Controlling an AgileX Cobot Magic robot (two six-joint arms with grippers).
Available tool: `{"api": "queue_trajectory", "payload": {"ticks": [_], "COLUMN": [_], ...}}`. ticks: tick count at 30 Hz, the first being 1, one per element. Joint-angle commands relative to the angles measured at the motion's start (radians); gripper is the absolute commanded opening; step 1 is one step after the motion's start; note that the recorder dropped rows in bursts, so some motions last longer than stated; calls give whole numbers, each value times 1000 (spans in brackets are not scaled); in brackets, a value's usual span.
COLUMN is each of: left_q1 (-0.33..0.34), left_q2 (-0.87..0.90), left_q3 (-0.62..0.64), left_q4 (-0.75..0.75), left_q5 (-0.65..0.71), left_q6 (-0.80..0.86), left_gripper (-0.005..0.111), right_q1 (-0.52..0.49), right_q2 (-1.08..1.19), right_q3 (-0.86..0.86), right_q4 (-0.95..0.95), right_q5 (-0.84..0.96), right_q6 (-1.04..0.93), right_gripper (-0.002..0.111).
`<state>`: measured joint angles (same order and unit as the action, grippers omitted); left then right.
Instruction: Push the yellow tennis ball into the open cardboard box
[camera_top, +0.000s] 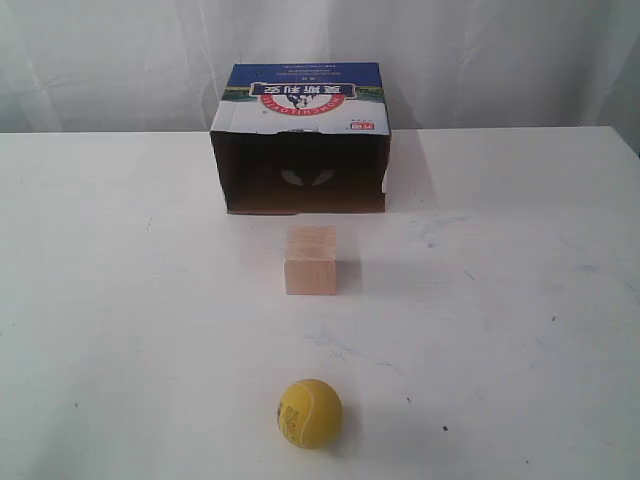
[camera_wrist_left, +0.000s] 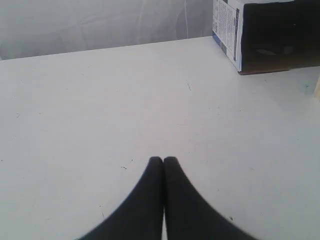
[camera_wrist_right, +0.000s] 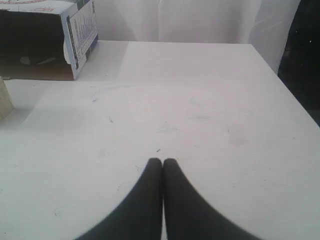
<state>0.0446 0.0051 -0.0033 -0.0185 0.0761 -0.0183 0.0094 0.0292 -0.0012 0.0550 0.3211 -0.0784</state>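
Observation:
The yellow tennis ball (camera_top: 310, 413) rests on the white table (camera_top: 120, 300) near the front edge, in the exterior view only. The open cardboard box (camera_top: 302, 137) lies at the back middle, its dark opening facing the ball; it also shows in the left wrist view (camera_wrist_left: 270, 35) and the right wrist view (camera_wrist_right: 40, 40). My left gripper (camera_wrist_left: 163, 160) is shut with nothing in it, above bare table. My right gripper (camera_wrist_right: 162, 161) is likewise shut and empty. Neither gripper shows in the exterior view.
A pale wooden cube (camera_top: 310, 260) stands between the ball and the box, on the straight line to the opening. A sliver of the cube (camera_wrist_right: 4, 100) shows in the right wrist view. A white curtain (camera_top: 450, 60) hangs behind. The table's right edge (camera_wrist_right: 285, 85) is near.

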Motion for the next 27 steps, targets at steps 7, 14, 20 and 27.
{"api": "queue_trajectory", "payload": {"ticks": [7, 14, 20, 27], "left_q1": [-9, -9, -9, -29], "left_q2": [-5, -5, -5, -5], "left_q3": [3, 3, -12, -168], "left_q4": [-69, -183, -195, -218], "left_q5": [-25, -131, -133, 109], "left_q6": [-86, -260, -413, -355], "left_gripper": [0, 0, 0, 0], "right_q1": [2, 2, 2, 2], "right_q2": [-5, -5, -5, -5], "right_q3": [1, 1, 1, 1], "right_q4": [-3, -3, -3, -3], "right_q5": [-9, -9, -9, -9], "right_q6": [8, 8, 8, 8], "right_gripper": [0, 0, 0, 0]}}
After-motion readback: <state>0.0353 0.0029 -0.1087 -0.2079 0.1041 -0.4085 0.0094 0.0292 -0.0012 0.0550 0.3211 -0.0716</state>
